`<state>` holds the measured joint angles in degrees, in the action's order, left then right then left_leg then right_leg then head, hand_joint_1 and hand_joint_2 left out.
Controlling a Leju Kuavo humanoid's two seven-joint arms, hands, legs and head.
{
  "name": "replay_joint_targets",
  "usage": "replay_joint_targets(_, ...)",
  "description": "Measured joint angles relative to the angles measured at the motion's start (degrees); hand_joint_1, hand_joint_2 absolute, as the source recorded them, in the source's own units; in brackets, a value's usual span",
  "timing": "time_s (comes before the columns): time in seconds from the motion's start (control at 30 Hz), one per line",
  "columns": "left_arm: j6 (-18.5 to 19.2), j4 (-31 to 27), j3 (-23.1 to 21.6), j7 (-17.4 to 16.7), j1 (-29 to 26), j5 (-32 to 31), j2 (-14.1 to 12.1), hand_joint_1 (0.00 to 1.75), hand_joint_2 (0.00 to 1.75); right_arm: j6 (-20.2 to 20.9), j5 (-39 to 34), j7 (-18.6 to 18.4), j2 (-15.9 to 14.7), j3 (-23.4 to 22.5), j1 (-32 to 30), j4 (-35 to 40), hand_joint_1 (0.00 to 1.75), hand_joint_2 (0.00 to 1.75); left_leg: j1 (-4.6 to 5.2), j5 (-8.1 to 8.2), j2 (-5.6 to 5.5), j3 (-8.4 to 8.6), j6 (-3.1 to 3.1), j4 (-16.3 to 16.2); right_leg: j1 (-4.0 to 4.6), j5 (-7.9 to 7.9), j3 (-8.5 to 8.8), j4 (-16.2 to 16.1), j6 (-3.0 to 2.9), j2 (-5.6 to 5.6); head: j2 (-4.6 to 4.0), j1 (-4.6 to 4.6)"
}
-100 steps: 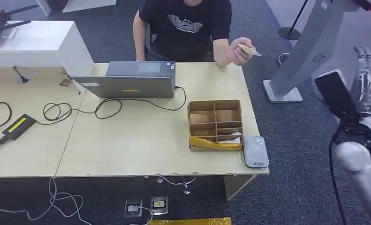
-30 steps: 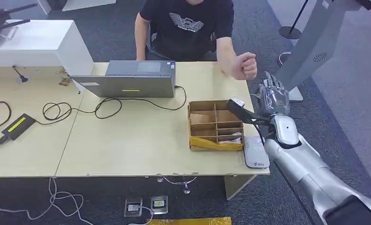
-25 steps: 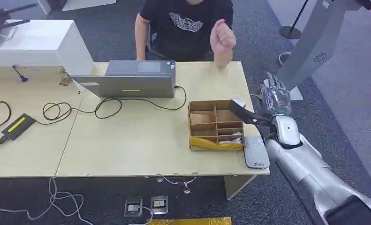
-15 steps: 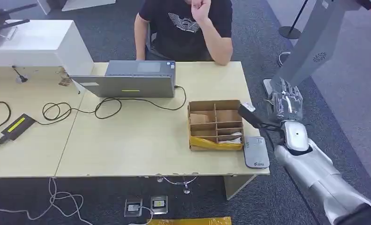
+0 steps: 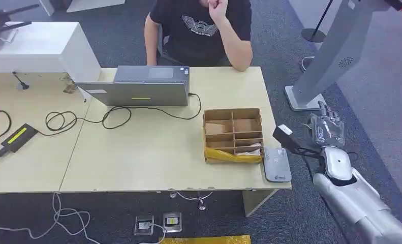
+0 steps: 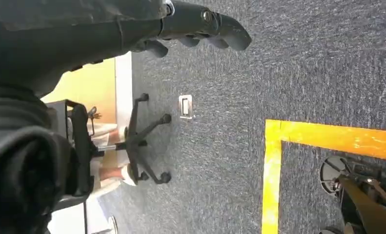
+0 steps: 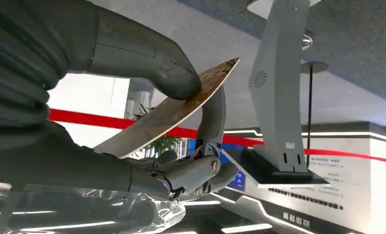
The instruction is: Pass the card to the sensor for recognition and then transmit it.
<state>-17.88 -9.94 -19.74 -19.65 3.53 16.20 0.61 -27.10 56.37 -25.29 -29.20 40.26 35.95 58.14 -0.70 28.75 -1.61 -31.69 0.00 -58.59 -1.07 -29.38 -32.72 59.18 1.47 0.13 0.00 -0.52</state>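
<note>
The right robot hand (image 5: pixel 327 128) is hanging at the right of the head frame, just past the right edge of the tabletop (image 5: pixel 153 152), with its silver arm coming up from the lower right corner. In the right wrist view this robot hand (image 7: pixel 132 126) is pinching the card (image 7: pixel 171 113) between the thick thumb and a darker finger, the card's free corner sticking out toward the upper middle of the frame. In the head view only a thin sliver of the card itself shows.

The grey sensor (image 5: pixel 276 164) is lying flat on the tabletop at the lower right of the head frame, touching the right side of the cardboard box (image 5: pixel 233 134) with its compartments. The right robot hand is staying apart from it, to its upper right.

A person (image 5: pixel 204 28) is sitting at the top centre, behind a laptop (image 5: pixel 144 87).

The left robot hand (image 6: pixel 200 24) is showing at the top of the left wrist frame with fingers stretched out over grey carpet (image 6: pixel 303 73), gripping nothing.
</note>
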Motion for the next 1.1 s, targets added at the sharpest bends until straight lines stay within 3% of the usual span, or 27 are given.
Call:
replay_joint_targets(0.43,0.55,0.0,-1.95,-0.81,0.1,-1.4,-0.11,0.0,0.0,0.2,-3.06,-0.74,-3.1,-0.46,-5.73,7.67,1.75,1.75,0.0,0.0,0.08,0.0,0.0,0.0,0.0,0.0,0.0,0.0,0.0,0.03,0.0,-0.02)
replay_joint_targets(0.97,1.64,0.0,-5.33,-0.74,0.13,-3.7,-0.15,0.0,0.0,-0.72,-7.06,2.34,-3.08,-0.37,-8.72,7.6,1.75,1.75,0.0,0.01,0.09,-0.01,0.0,0.01,0.0,0.0,-0.01,0.0,0.0,0.03,0.0,0.0)
replay_joint_targets(1.1,-0.56,0.0,-5.42,-0.74,0.13,-0.84,-0.13,0.0,0.0,-1.73,-9.18,2.86,-3.04,0.0,-9.38,7.17,1.75,1.75,0.0,0.01,0.09,-0.02,0.0,0.01,0.0,0.0,-0.01,0.0,0.0,0.03,0.0,0.0)
